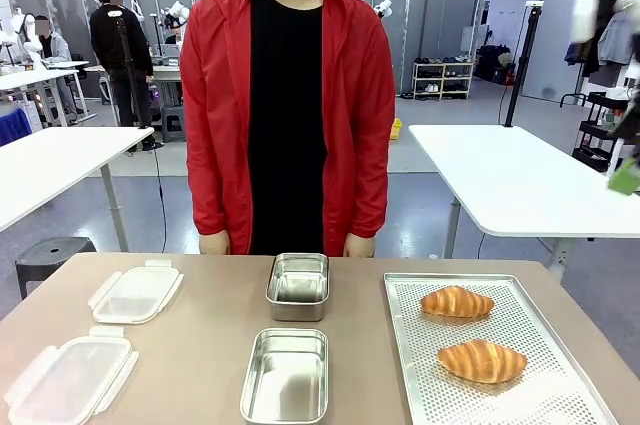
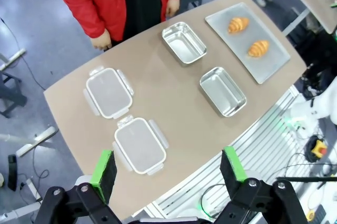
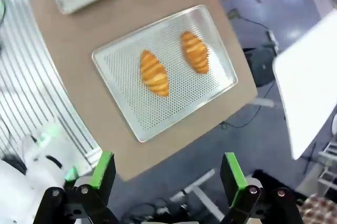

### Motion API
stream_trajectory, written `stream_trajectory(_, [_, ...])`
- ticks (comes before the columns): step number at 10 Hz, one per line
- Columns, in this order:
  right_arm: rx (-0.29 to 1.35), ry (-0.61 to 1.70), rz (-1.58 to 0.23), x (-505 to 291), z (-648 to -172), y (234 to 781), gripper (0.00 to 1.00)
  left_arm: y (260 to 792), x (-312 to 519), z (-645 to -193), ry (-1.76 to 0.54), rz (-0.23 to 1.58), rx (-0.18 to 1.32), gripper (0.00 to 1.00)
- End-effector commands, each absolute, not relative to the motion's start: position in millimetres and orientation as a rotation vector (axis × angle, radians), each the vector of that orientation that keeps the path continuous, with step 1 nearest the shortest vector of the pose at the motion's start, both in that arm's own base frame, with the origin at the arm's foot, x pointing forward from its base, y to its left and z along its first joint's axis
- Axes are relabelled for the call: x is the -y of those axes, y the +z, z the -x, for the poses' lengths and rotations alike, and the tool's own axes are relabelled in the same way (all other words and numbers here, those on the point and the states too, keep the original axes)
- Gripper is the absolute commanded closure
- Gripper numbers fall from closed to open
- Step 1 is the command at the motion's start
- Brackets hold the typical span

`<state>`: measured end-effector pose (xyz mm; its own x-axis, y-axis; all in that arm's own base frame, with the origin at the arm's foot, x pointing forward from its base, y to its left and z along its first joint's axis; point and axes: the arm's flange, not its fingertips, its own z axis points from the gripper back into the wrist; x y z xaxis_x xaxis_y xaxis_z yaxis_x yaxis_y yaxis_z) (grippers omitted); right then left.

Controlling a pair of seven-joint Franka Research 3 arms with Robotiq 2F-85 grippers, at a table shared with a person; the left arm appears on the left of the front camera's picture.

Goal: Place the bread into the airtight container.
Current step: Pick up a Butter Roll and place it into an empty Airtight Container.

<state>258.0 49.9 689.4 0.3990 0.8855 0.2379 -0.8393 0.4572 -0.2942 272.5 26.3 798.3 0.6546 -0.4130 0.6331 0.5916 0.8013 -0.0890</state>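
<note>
Bread: two golden, croissant-shaped rolls on the perforated tray point(image 1: 420, 390), lower right of the front view. The far roll point(image 1: 456, 302) and the near roll point(image 1: 482, 361) lie apart, both crosswise.

Containers: two open steel boxes mid-frame, the near container point(image 1: 286, 375) and the far container point(image 1: 298, 285), both empty. Two clear lids point(image 1: 136, 293) lie at lower left on the worktop point(image 1: 210, 345). The person stands at the far edge, hands down.

Pincers: the left pincer point(image 2: 167, 167) has its jaws apart with nothing between them and hangs high above the lids. The right pincer point(image 3: 167, 172) has its jaws wide apart, is empty, and hangs high above the tray.

Handling, as a judgement: the rolls look light and soft inside, with a thin flaky crust that would dent or shed under a hard squeeze. Best hold is probably across the thick middle, pads on the two long flanks, closing gently. The tapered tips look weak and likely to tear. The near roll seems the easier reach, and the near container the shorter carry.
</note>
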Motion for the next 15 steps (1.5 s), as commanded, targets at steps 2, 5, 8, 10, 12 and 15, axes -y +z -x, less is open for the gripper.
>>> stream_trajectory(2, [0.239, 1.186, 0.124, -76.9, -312.3, 655.2, 0.0, 800.0, -25.5, -272.0, -0.599, 0.299, 0.646, 0.0])
stream_trajectory(5, [0.167, 1.208, 0.07, -93.3, -352.9, 584.2, 0.0, 800.0, -25.5, -272.0, -0.599, 0.299, 0.646, 0.0])
stream_trajectory(8, [0.173, 1.192, 0.086, -90.5, -375.7, 517.7, 0.0, 800.0, -25.5, -272.0, -0.599, 0.299, 0.646, 0.0])
stream_trajectory(10, [0.147, 1.237, 0.029, -90.1, -383.9, 485.0, 0.0, 800.0, -25.5, -272.0, -0.599, 0.299, 0.646, 0.0])
stream_trajectory(12, [0.071, 1.357, -0.056, -84.7, -395.2, 455.0, 0.0, 800.0, -25.5, -272.0, -0.599, 0.299, 0.646, 0.0])
stream_trajectory(15, [0.065, 1.505, -0.012, -86.5, -405.4, 417.3, 0.0, 800.0, -25.5, -272.0, -0.599, 0.299, 0.646, 0.0])
